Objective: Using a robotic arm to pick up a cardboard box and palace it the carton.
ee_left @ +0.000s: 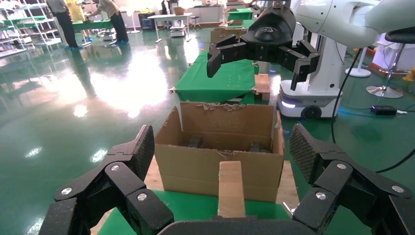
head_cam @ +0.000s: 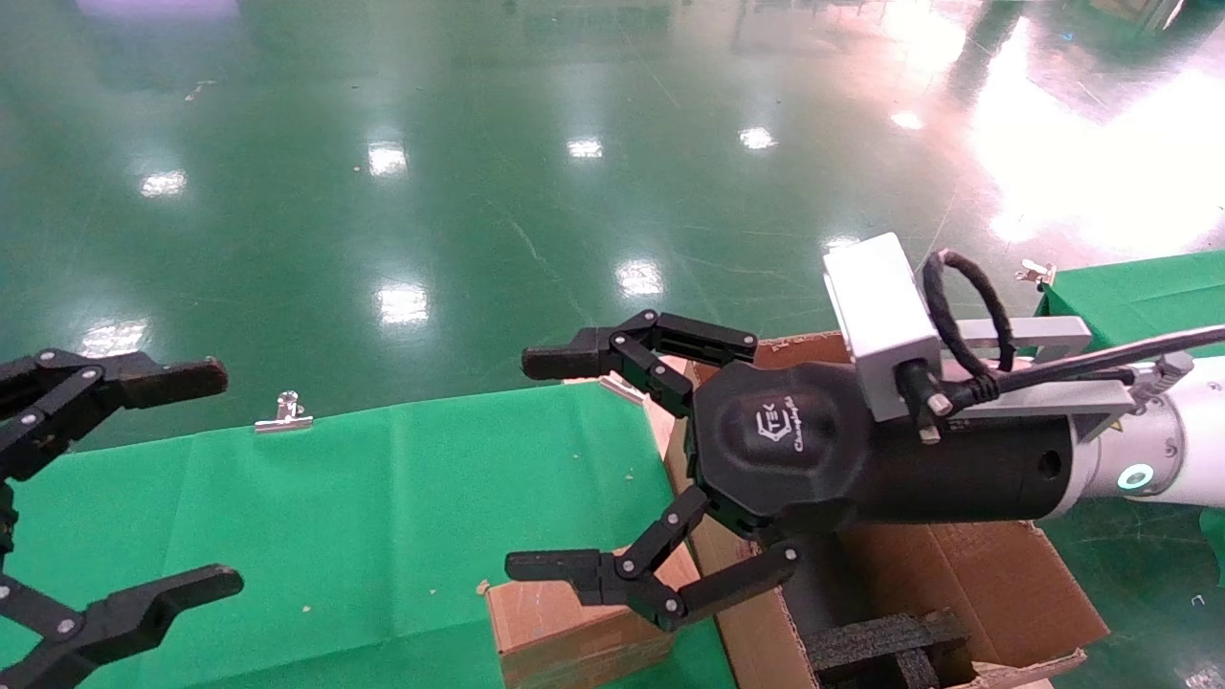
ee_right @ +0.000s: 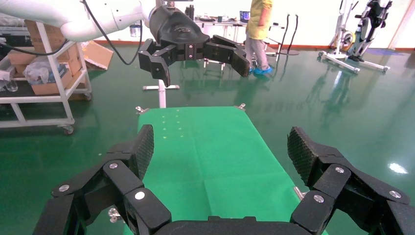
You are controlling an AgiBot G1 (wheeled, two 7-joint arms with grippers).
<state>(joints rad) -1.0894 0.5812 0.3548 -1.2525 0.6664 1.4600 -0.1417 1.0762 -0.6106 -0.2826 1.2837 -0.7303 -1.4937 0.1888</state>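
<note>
The cardboard box (head_cam: 565,632), small and brown, lies on the green table (head_cam: 364,517) beside the carton. The left wrist view shows it end-on as a narrow tan cardboard box (ee_left: 231,188). The carton (head_cam: 995,584) stands at the lower right, flaps torn, black foam (head_cam: 880,643) inside; it shows as the carton (ee_left: 205,169) in the left wrist view. On the white robotic arm (head_cam: 1187,450), my right gripper (head_cam: 529,464) hangs open and empty above the box and the carton's left wall. My left gripper (head_cam: 215,478) is open at the far left.
Metal clips (head_cam: 283,413) hold the cloth at the table's far edge. A second green table (head_cam: 1148,287) stands at the right behind the carton. Glossy green floor lies beyond. The carton rests on a wooden board (ee_left: 155,177).
</note>
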